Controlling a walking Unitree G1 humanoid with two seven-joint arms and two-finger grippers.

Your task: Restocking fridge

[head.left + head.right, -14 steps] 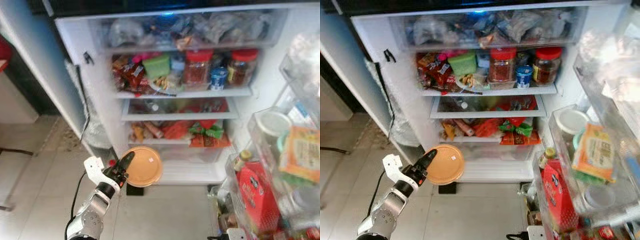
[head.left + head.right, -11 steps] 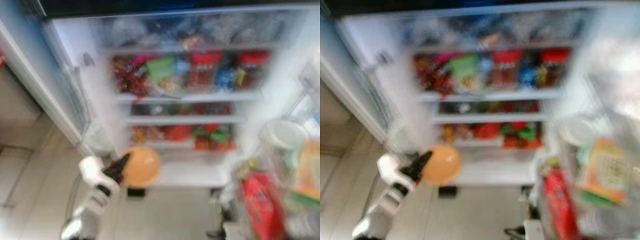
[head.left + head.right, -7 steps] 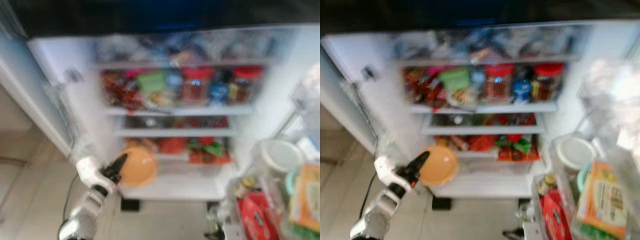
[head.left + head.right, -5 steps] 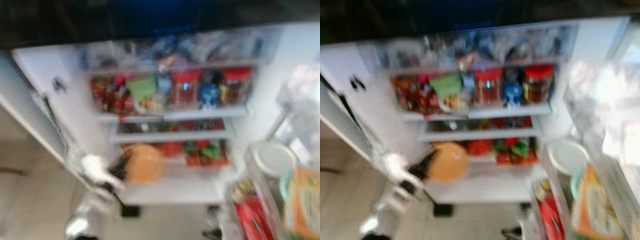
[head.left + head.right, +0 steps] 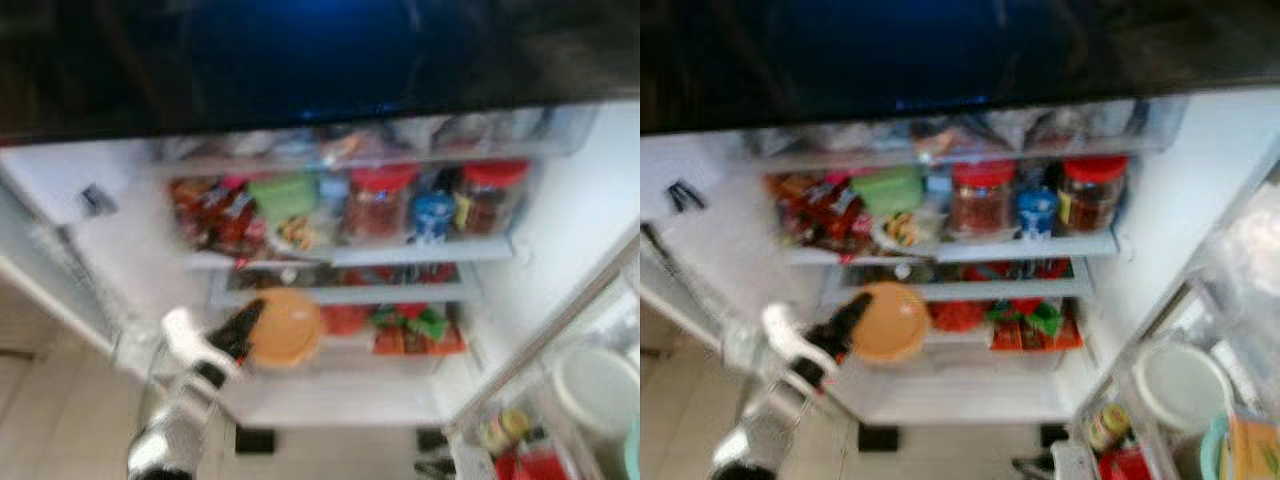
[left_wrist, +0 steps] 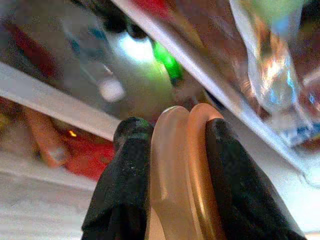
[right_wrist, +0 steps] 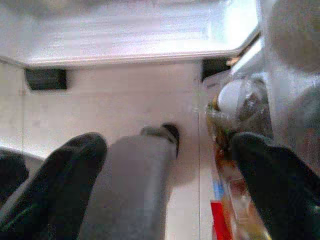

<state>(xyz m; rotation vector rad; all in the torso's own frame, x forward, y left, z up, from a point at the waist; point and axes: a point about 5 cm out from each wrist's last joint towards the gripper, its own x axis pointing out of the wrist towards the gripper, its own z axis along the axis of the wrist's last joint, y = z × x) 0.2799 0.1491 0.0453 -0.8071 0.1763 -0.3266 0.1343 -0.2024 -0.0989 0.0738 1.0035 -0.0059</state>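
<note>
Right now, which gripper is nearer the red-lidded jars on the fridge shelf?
Left. The left gripper holds the orange lid up below the red-lidded jars; the right gripper hangs low over the floor.

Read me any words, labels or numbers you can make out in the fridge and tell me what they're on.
None can be read.
Red-lidded jars: labels blurred.
Blue can: print smeared.
Packets on the lower shelf: too blurred.
Orange lid held in the left gripper: no text to make out.
Yellow-capped bottle in the door rack: label too blurred.
</note>
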